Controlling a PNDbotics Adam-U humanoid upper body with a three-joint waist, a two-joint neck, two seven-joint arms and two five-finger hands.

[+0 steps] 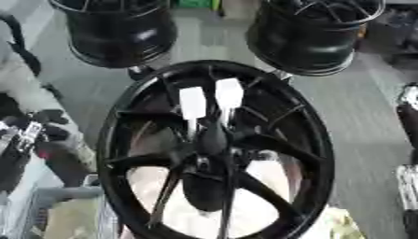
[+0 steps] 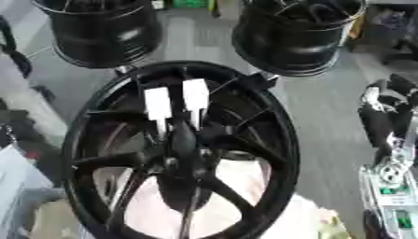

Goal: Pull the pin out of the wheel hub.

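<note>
The wheel hub (image 1: 214,149) is glossy black, face-on, its spokes radiating from a dark centre. Two pins (image 1: 210,100) stand side by side at about twelve o'clock of the centre — white flat heads up, thin stems running down into the hub.

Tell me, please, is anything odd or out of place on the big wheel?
Two white tags stand up from the middle of the black wheel hub, on thin stems, side by side. They look foreign to the wheel. Nothing seems spilled or broken.
</note>
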